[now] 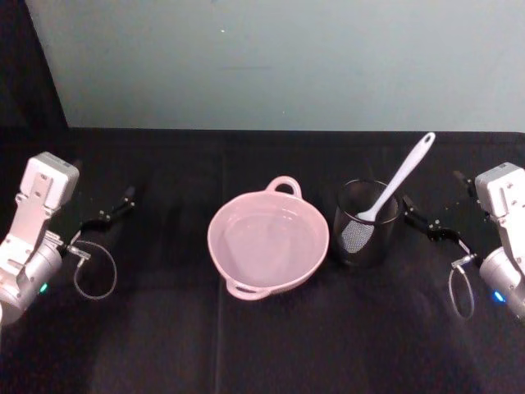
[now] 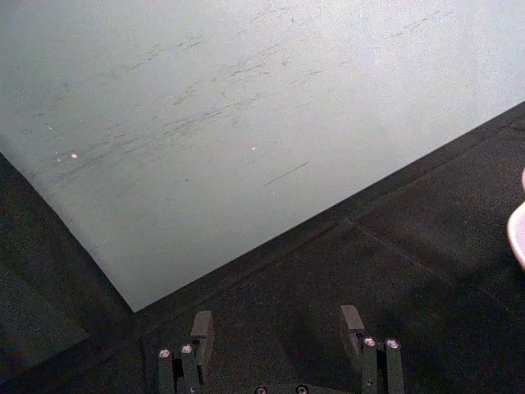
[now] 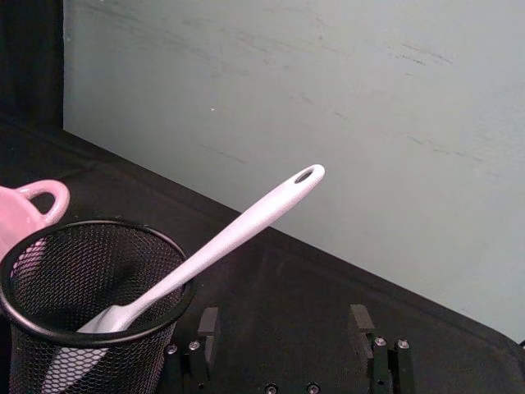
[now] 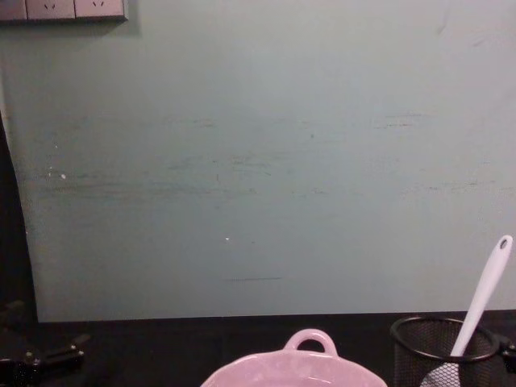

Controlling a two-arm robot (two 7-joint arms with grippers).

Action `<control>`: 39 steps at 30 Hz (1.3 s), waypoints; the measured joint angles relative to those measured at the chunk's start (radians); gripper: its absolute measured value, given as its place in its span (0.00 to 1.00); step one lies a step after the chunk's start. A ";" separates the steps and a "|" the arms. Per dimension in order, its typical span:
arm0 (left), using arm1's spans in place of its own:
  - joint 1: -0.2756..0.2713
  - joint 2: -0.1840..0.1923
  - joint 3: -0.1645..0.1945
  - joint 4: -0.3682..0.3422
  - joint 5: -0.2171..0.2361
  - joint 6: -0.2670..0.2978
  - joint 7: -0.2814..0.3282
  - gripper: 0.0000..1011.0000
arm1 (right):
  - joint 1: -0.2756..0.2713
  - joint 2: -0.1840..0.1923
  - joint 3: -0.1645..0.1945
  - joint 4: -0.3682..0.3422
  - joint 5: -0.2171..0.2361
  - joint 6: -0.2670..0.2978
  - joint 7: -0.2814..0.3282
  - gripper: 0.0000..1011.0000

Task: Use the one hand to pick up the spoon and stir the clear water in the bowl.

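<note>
Spoon (image 1: pixel 399 181) leans in the mesh cup (image 1: pixel 361 246) just right of the bowl (image 1: pixel 225 263) on the table (image 1: pixel 262 353). Looks light, stiff, slick; I'd pinch mid-handle. Right end effector (image 3: pixel 281 332) sits beside the cup, wide and empty; left end effector (image 2: pixel 277 327) parked, wide.

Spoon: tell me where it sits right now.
The spoon stands head-down in the black mesh cup, just right of the pink bowl in the head view.

You're at a lab test bench: black-draped table (image 1: pixel 164 345), plain pale board (image 3: pixel 328 82) beyond the jaws of the right gripper (image 3: pixel 284 315), wall sockets (image 4: pixel 64 8) above.
</note>
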 joint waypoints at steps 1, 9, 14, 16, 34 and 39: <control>0.000 0.000 0.000 0.000 0.000 0.000 0.000 1.00 | 0.000 0.000 0.000 0.000 0.000 0.000 0.000 0.99; 0.000 0.000 0.000 0.000 0.000 0.000 0.000 1.00 | 0.000 0.000 0.000 0.000 0.000 0.000 0.000 0.99; 0.000 0.000 0.000 0.000 0.000 0.000 0.000 1.00 | 0.000 0.000 0.000 0.000 0.000 0.000 0.000 0.99; 0.000 0.000 0.000 0.000 0.000 0.000 0.000 1.00 | 0.000 0.000 0.000 0.000 0.000 0.000 0.000 0.99; 0.000 0.000 0.000 0.000 0.000 0.000 0.000 1.00 | -0.062 0.017 0.036 -0.066 0.006 0.002 -0.014 0.99; 0.000 0.000 0.000 0.000 0.000 0.000 0.000 1.00 | -0.148 0.039 0.083 -0.155 0.024 0.025 -0.048 0.99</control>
